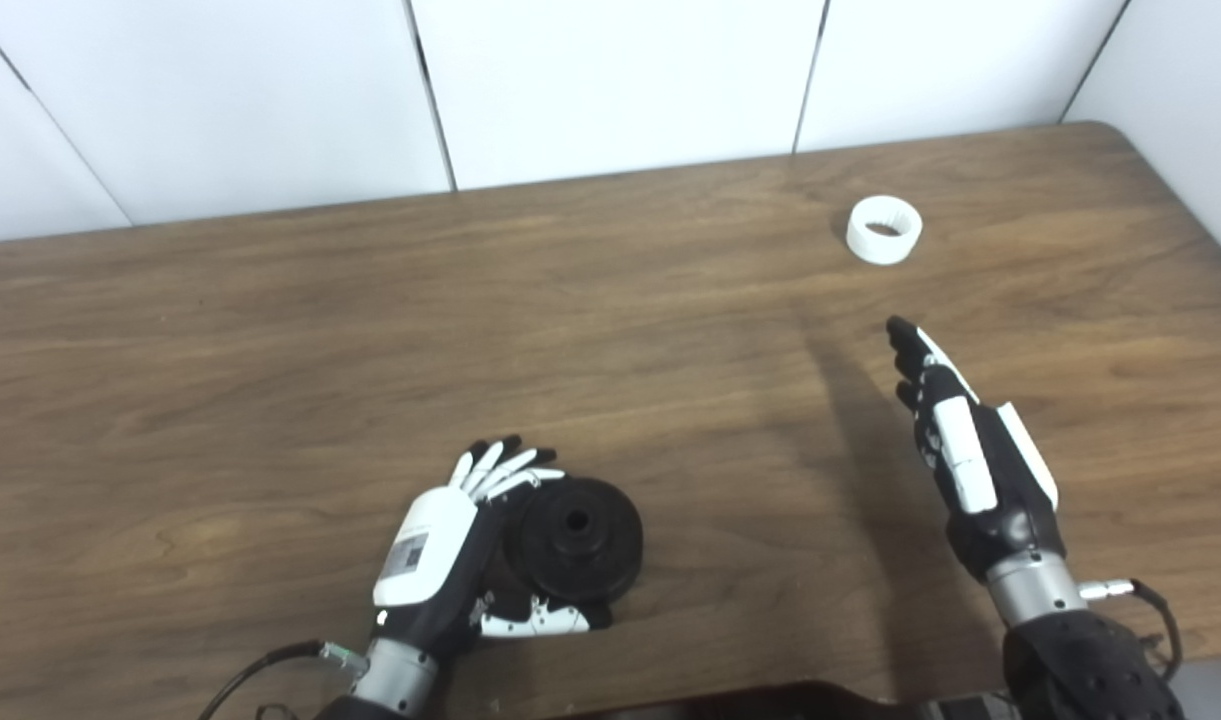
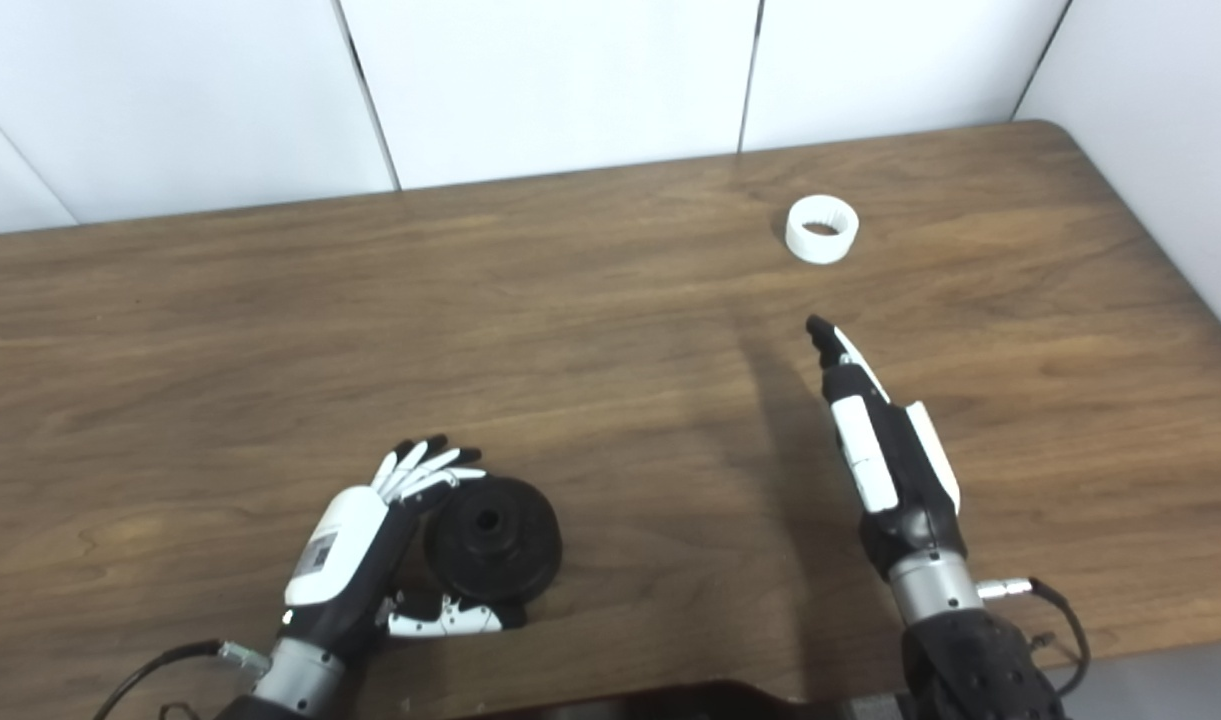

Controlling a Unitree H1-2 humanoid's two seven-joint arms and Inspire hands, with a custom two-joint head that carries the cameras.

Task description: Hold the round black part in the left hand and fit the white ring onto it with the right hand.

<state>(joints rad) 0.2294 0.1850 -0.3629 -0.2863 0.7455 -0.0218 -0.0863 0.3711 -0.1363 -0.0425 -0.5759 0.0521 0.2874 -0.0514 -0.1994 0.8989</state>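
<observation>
Wood-grain brown table (image 1: 270, 330) fills the view, with white wall panels (image 1: 610, 80) behind its far edge. Nearest, at the front left, the left hand (image 1: 450, 545) lies low over the tabletop beside the round black part (image 1: 575, 535), a grooved disc with a hole in its middle, lying flat on the wood. The hand's fingers (image 1: 500, 470) are spread and curve round the disc's far left edge, while the thumb (image 1: 535, 620) reaches along its near edge; the hand cups the part from the left side, fingers partly open. Whether they press on it or only sit just beside it cannot be told, and the disc rests on the table.

Further right, the right hand (image 1: 970, 450) is raised above the table, edge-on, its fingers (image 1: 910, 350) straight, held together and pointing away toward the back. It holds nothing and touches nothing.

Beyond its fingertips, well apart from them and near the far right of the table, the white ring (image 1: 883, 229) sits with its opening facing up, and nothing is inside it.
</observation>
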